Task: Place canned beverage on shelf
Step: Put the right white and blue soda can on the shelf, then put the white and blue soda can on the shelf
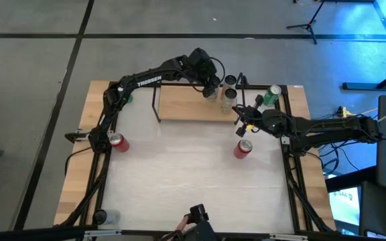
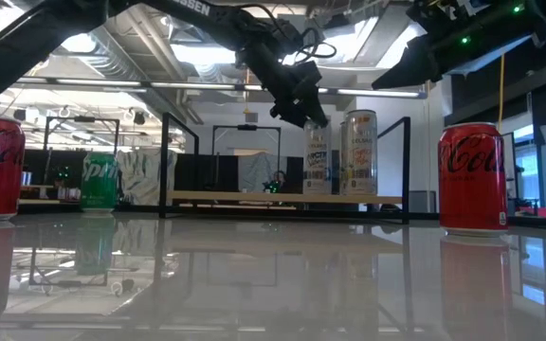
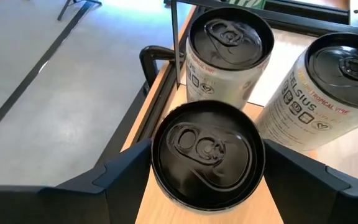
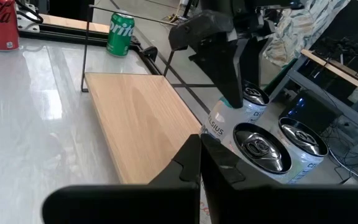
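The shelf [image 1: 193,104], a light-wood board with black wire ends, stands at the table's far side. Three tall silver cans stand upright on their bases at its right end. My left gripper [image 1: 211,89] is over the nearest can [image 3: 207,152], open. Its fingers [image 3: 126,174] stand close on either side of the can's top rim; I see no grip. That can [image 2: 318,156] rests on the board beside another [image 2: 358,152]. My right gripper [image 4: 201,155] is shut and holds nothing. It hovers off the shelf's near right corner.
Red cola cans stand at the table's left [image 1: 118,142] and right [image 1: 243,148]. Green cans stand at the far right [image 1: 271,96] and far left [image 4: 120,34]. Another can [image 1: 102,216] lies near the front left. The shelf's left part [image 4: 142,118] is bare wood.
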